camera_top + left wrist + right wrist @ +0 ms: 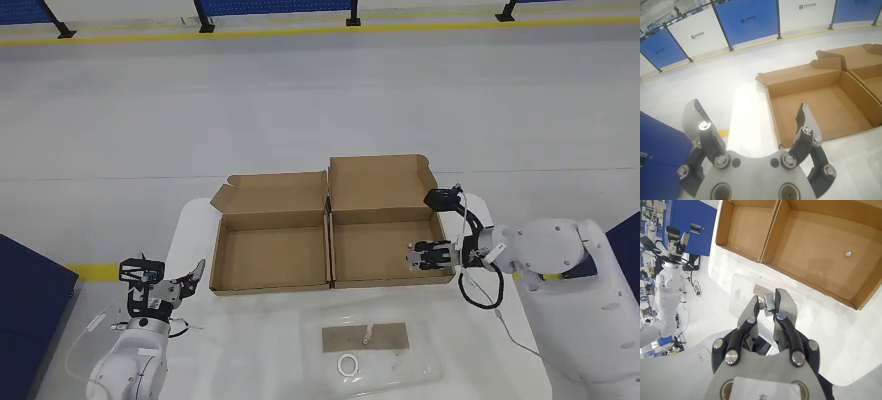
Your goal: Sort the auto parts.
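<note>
Over the desk [260, 330] at three o'clock, I'm clenching a metal stud [769, 307] in the right gripper [766, 303] for the cardboard box [819, 247]; the left gripper [749, 104] is hanging released.

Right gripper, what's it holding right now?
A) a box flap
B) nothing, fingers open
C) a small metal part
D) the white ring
C: in the right wrist view the right gripper has its fingers clamped on a small metal part, while the white ring lies apart on the clear tray.
</note>
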`<state>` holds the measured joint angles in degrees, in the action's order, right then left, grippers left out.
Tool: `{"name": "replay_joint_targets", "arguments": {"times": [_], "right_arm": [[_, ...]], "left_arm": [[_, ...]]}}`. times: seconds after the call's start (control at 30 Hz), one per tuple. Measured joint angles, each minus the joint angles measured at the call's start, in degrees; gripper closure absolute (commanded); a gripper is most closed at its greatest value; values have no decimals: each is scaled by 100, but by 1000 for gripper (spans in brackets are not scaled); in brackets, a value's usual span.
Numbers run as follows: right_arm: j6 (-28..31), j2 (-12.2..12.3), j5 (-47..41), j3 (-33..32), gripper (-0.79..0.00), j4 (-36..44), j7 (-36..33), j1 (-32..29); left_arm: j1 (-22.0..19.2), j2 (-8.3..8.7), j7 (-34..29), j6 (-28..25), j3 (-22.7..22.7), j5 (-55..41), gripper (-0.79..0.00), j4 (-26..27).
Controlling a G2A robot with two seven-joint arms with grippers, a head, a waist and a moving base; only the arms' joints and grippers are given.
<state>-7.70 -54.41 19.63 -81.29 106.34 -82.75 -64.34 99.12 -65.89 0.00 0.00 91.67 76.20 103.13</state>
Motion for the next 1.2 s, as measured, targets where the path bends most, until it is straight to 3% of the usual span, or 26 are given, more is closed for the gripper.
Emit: {"name": "replay_joint_targets", "arguments": {"times": [0.13, 0.23, 0.4, 0.57, 0.9, 1.07, 1.2], "right_arm": [[13, 3, 16, 9, 0, 10, 14, -5], [207, 38, 606, 224, 0, 58, 117, 53], [617, 3, 2331, 1089, 0, -364, 27, 716], [834, -193, 3164, 2129, 0, -1229, 212, 1534], [1017, -711, 3224, 3537, 0, -3150, 823, 2538], [1190, -936, 2799, 3820, 0, -3951, 1039, 2837], [1196, -945, 2816, 3827, 0, -4005, 1045, 2865]], "left_arm": [[0, 0, 0, 0, 0, 0, -785, 0], [0, 0, 0, 0, 0, 0, -785, 0], [0, 0, 0, 0, 0, 0, -785, 0], [0, 0, 0, 0, 0, 0, -785, 0], [0, 0, 0, 0, 0, 0, -785, 0], [0, 0, 0, 0, 0, 0, -785, 0], [0, 0, 0, 0, 0, 0, -785, 0]]}}
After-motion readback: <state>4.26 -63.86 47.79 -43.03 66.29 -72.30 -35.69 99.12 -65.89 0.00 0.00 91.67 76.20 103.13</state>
